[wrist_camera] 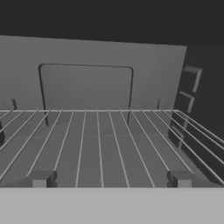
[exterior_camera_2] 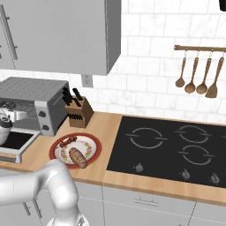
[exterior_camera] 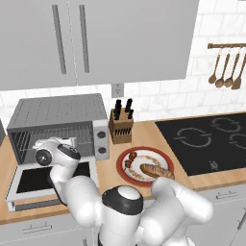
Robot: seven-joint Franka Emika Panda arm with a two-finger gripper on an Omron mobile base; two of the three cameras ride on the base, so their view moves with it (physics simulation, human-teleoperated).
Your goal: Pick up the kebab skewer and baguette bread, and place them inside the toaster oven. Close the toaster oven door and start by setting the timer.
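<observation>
The gripper (wrist_camera: pixel 109 183) is being held wide open and empty at the mouth of the toaster oven (exterior_camera: pixel 57 115), its tips just above the bare wire rack (wrist_camera: pixel 96 144). The kebab skewer (exterior_camera: pixel 129 160) and baguette bread (exterior_camera: pixel 157 171) are lying on the red-rimmed plate (exterior_camera: pixel 166 157), to the right of the toaster oven door (exterior_camera: pixel 19 190), which is folded down. The baguette's long axis is running leftward and slightly away from the robot.

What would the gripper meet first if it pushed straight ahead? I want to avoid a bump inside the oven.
Probably the toaster oven's back wall; the open gripper points just above the wire rack, though depth is unclear.
</observation>
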